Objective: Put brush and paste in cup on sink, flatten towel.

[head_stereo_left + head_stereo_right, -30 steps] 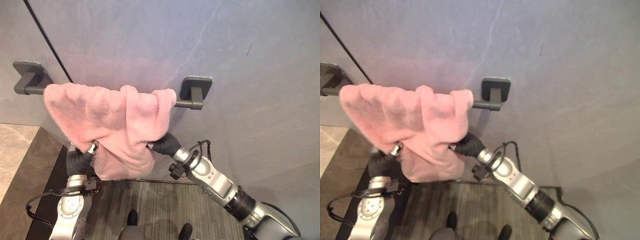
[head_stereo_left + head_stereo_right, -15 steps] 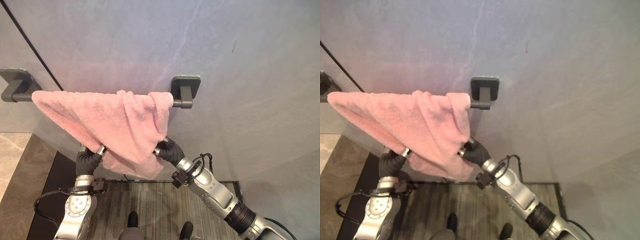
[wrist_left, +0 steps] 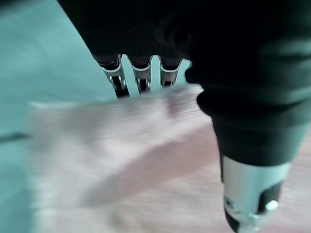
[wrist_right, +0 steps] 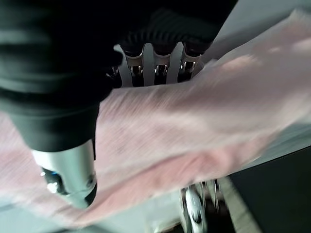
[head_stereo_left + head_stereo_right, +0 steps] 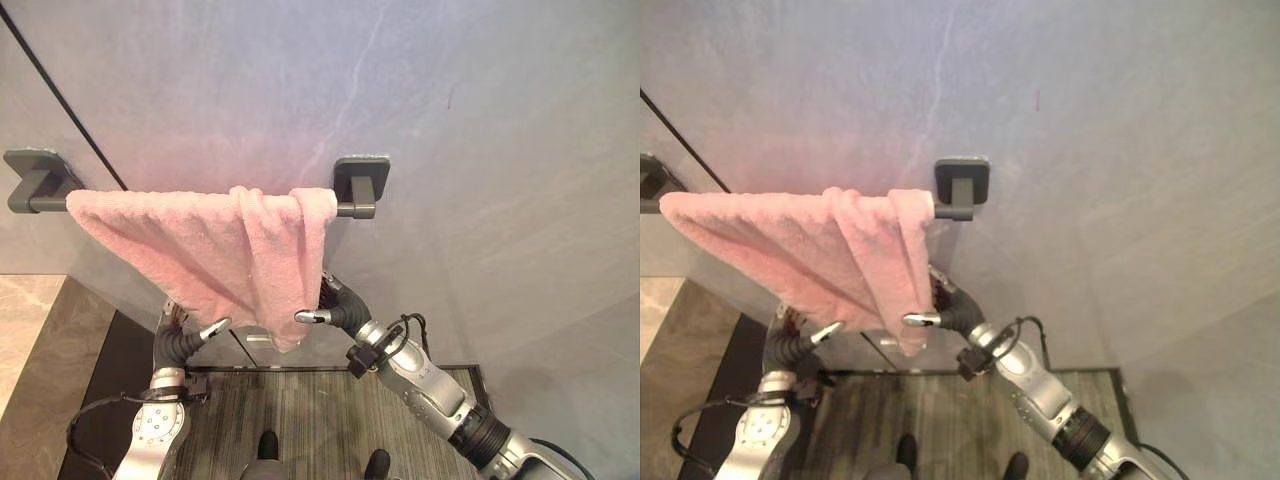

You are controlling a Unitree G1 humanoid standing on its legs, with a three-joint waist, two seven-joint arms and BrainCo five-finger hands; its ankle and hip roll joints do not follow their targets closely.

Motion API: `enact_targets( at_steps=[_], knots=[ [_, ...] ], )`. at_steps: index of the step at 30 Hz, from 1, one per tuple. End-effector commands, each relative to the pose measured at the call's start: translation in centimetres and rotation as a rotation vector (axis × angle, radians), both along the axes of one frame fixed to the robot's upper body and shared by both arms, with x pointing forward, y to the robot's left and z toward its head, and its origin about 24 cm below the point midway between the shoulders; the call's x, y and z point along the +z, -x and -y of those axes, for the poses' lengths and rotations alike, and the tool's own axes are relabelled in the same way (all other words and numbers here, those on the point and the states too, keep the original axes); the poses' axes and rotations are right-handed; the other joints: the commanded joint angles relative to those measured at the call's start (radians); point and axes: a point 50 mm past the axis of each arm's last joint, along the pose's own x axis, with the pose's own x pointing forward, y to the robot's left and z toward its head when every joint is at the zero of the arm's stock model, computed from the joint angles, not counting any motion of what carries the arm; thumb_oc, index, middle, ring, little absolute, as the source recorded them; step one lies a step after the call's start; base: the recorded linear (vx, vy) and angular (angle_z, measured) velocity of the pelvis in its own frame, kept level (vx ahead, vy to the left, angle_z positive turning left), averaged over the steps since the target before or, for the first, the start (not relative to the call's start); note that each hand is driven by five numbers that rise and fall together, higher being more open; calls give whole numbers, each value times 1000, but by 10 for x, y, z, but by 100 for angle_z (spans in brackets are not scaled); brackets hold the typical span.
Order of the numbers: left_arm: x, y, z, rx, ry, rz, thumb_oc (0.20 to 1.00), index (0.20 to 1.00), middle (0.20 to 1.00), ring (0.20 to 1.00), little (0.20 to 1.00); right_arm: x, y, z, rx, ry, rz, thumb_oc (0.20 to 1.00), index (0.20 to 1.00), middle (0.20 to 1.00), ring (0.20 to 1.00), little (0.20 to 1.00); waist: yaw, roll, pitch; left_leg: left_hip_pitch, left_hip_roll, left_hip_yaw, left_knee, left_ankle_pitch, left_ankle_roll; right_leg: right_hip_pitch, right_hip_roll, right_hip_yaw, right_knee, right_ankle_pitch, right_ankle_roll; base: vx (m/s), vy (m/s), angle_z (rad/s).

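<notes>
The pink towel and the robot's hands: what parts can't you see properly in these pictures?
- Left hand: its fingers go behind the pink towel in the left eye view; the left wrist view is blurred.
- Right hand: its fingers are covered by the towel in the right wrist view.
- Towel bar: the towel hides its middle, and the right eye view's edge cuts off its left bracket.

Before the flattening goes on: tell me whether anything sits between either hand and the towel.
Nothing visible does. The pink towel hangs bunched over the dark bar on the grey wall. The left hand is at its lower left edge, the right hand at its lower right edge, both against the cloth.
</notes>
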Motion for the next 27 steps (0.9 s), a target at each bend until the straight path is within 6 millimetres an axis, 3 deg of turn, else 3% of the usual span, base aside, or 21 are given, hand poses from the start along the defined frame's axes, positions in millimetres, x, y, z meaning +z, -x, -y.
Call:
enact_targets(
  at_steps=[1,2,3,9,11,14,15,19,22,27],
  knots=[
    [14,-4,-7,47,-16,79,1000,1000,1000,1000,1000,18,-4,4,-65,-60,66,1000,1000,1000,1000,1000,4,-48,-9,-14,79,61,4,47,-67,19,-181,-59,5,109,125,0,0,0],
    [14,-4,-7,46,-15,78,1000,1000,1000,1000,1000,18,-4,4,-65,-60,66,1000,1000,1000,1000,1000,4,-48,-9,-14,80,61,4,46,-67,19,-181,-59,5,109,125,0,0,0],
    [10,0,-10,109,104,81,1000,1000,1000,1000,1000,11,-3,16,-124,-49,35,1000,1000,1000,1000,1000,2,-47,-9,-12,81,62,4,46,-67,22,-181,-60,4,108,124,0,0,0],
    [16,10,-22,244,221,154,1000,1000,1000,1000,1000,-1,0,85,-473,-130,-46,1000,1000,1000,1000,1000,-23,-43,-16,-17,82,59,4,48,-69,24,-178,-60,3,102,125,4,-2,1],
    [25,17,-33,312,174,201,1000,1000,1000,1000,1000,10,7,121,-625,-120,35,1000,1000,1000,1000,1000,-38,-41,-22,-16,84,58,4,46,-71,28,-176,-60,1,96,124,13,-8,2],
    [35,21,-38,344,136,247,1000,1000,1000,1000,1000,22,14,137,-682,-172,93,1000,1000,1000,1000,1000,-46,-37,-26,-13,85,55,4,44,-72,32,-174,-58,0,92,123,7,-4,1],
    [48,24,-45,376,74,304,1000,1000,1000,1000,1000,39,21,151,-748,-138,204,1000,1000,1000,1000,1000,-54,-34,-31,-12,85,53,4,42,-75,35,-173,-55,-1,88,122,0,0,0],
    [79,27,-55,451,-92,447,1000,1000,1000,1000,1000,79,29,158,-807,-36,475,1000,1000,1000,1000,1000,-61,-27,-36,-5,90,51,4,35,-80,40,-169,-49,-1,78,121,0,0,0],
    [100,26,-54,443,-232,527,1000,1000,1000,1000,1000,98,32,157,-797,53,618,1000,1000,1000,1000,1000,-62,-27,-41,-9,88,47,4,38,-78,38,-171,-49,-1,78,121,0,0,0],
    [133,31,-57,456,-521,646,1000,1000,1000,1000,1000,145,43,155,-811,317,999,1000,1000,1000,1000,1000,-63,-24,-49,-9,90,37,4,35,-80,42,-169,-43,-1,71,124,0,0,0]
  ],
)
